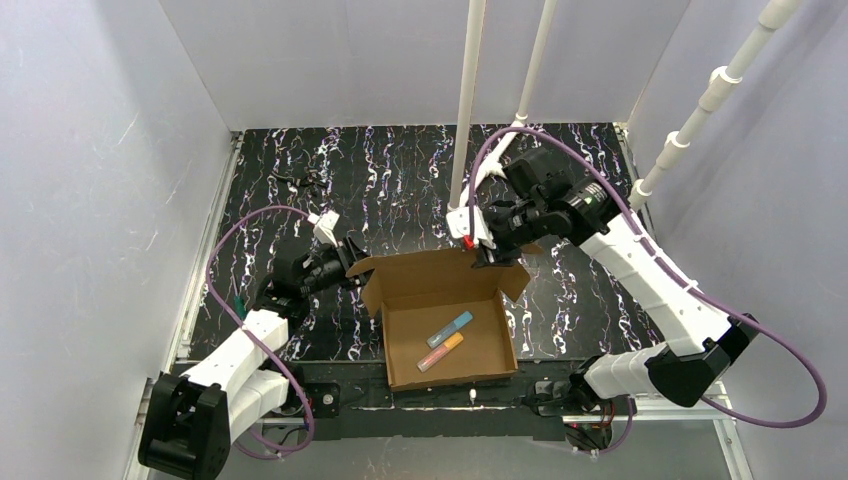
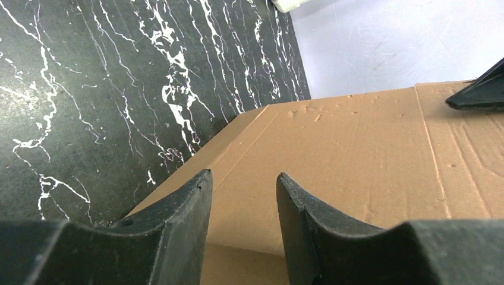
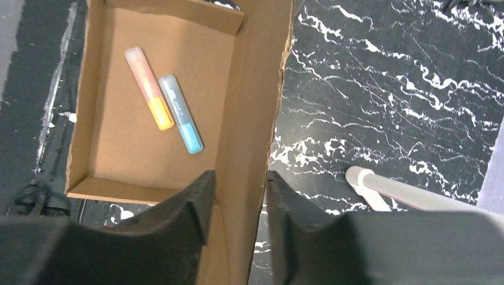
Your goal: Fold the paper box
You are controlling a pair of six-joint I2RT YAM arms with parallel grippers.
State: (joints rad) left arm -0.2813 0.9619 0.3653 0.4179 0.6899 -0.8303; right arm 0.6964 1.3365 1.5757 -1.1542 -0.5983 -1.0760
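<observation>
Top view: paper box (image 1: pixel 405 335) sits on marble-pattern table (image 1: pixel 400 170) just ahead of the arm bases, tray part formed w/ walls up, lid panel standing at the far side. Blue marker (image 1: pixel 450 328) and orange marker (image 1: pixel 440 352) lie side by side on the tray floor. Left arm reaches fwd low from its base, elbow bent, left gripper (image 1: pixel 352 262) at the lid's far-left corner flap. Right arm goes up and back, forearm angled in over the table, right gripper (image 1: pixel 487 252) pointing down at the lid's top edge near its right end. Left wrist: left gripper (image 2: pixel 242 174) fingers partly apart, cardboard face (image 2: pixel 356 154) showing thru the gap; one finger sits over the table side, the other over the panel (can't tell if anything is pinched). A black wedge (image 2: pixel 478 95) meets the panel's far edge. Right wrist: looking down along the lid; right gripper (image 3: pixel 239 175) fingers flank the panel, one on each face, cardboard filling the gap btwn them. Can't tell if clamped or only close. Both markers lie in the tray (image 3: pixel 119 148) below; white pole (image 3: pixel 386 190) shows over the table outside the lid.
</observation>
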